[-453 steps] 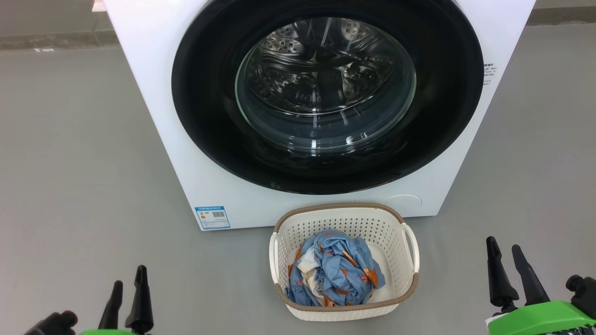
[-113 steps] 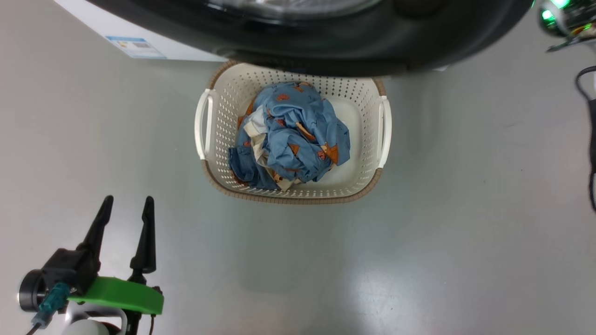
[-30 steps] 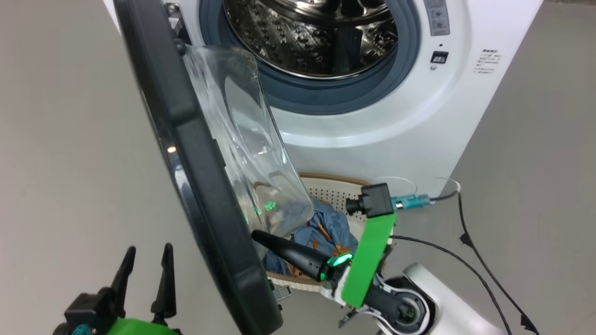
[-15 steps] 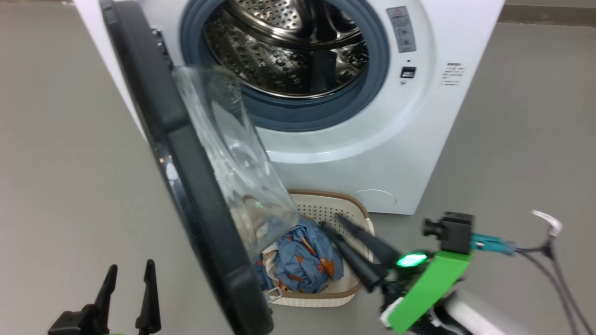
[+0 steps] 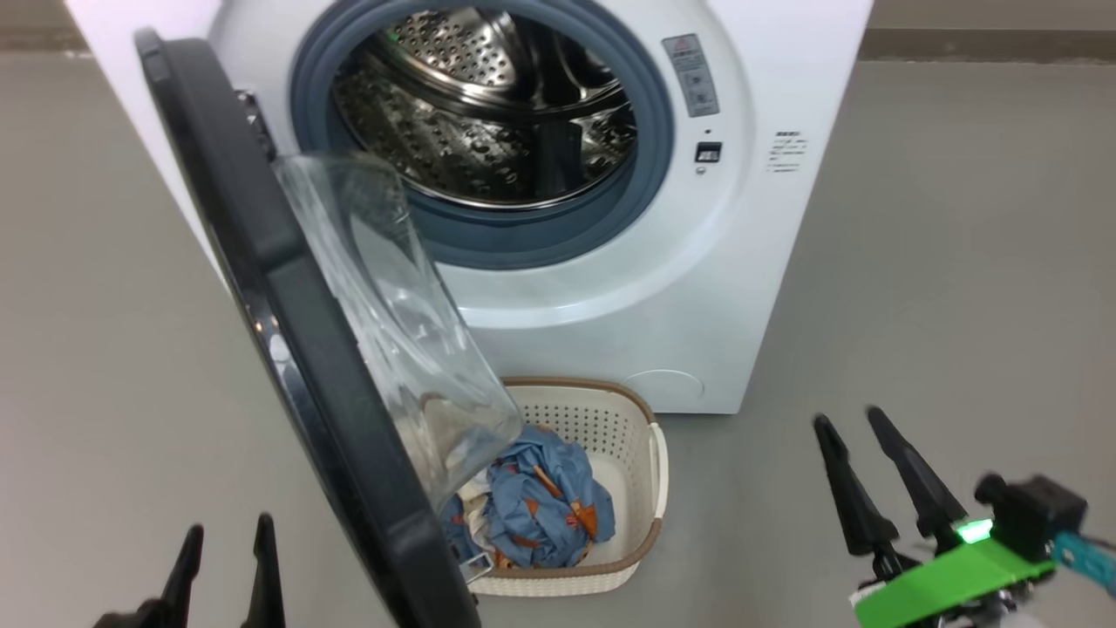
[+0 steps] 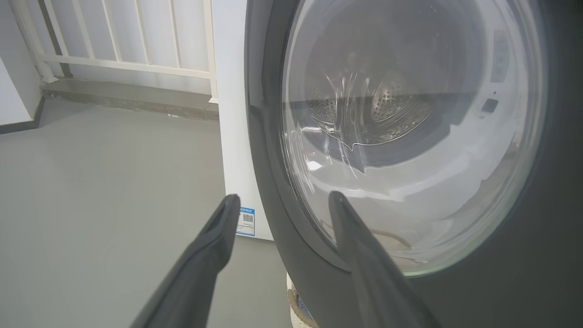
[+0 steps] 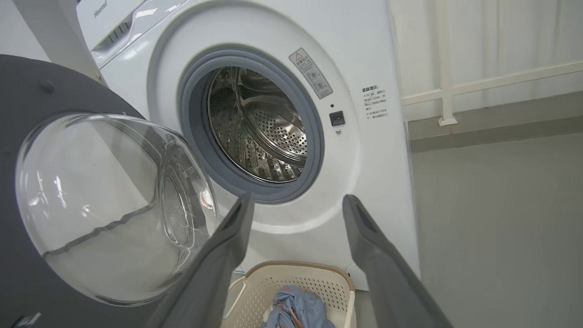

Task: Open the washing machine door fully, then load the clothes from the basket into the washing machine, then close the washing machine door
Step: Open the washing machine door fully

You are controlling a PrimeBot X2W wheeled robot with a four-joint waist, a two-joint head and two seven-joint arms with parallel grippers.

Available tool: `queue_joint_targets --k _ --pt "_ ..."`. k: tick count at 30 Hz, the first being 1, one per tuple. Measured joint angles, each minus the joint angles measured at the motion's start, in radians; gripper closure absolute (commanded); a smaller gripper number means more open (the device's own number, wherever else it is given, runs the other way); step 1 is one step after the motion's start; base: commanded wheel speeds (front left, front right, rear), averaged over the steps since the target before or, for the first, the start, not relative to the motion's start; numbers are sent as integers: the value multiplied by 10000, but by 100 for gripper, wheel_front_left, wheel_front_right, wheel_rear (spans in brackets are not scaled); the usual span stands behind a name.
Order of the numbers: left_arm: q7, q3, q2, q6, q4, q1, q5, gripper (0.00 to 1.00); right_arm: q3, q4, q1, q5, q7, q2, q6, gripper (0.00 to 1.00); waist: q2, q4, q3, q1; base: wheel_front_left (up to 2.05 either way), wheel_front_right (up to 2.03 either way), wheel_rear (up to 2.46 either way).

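The white washing machine (image 5: 610, 331) stands ahead with its steel drum (image 5: 479, 113) exposed. The washing machine door (image 5: 288, 305) hangs open to the left, roughly edge-on to me, its clear glass bowl (image 5: 392, 323) bulging over the basket (image 5: 658, 471). Blue printed clothes (image 5: 545, 506) lie bundled in the basket, partly hidden behind the door. My right gripper (image 5: 847, 417) is open and empty over the floor, right of the basket. My left gripper (image 5: 228, 528) is open at the lower left, outside the door. The left wrist view has the left gripper (image 6: 282, 198) facing the door's outer face (image 6: 560, 228).
Grey floor (image 5: 959, 262) spreads wide to the right of the machine and to the left of the door. A white railing (image 6: 136, 68) on a low kerb runs behind the machine. A blue label sticker (image 6: 247, 222) sits low on the machine's front.
My right gripper was at the door's inner edge; it has drawn back to the lower right. The head camera has shifted; the door stays swung open.
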Motion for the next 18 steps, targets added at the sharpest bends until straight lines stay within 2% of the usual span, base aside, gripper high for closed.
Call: queue_joint_targets --k 5,9,18 --pt "0 107 6 12 -4 301 0 0 -1118 -242 726 -1145 0 803 2 0 0 -285 -130 0 0 0 0" --pt "0 194 6 13 -8 358 0 0 -1670 -245 1209 -2004 0 1095 2 0 0 -452 -214 0 0 0 0" --pt "0 284 8 13 -19 377 0 0 -2497 -174 1803 -3145 2 1388 2 0 0 -600 -345 0 0 0 0"
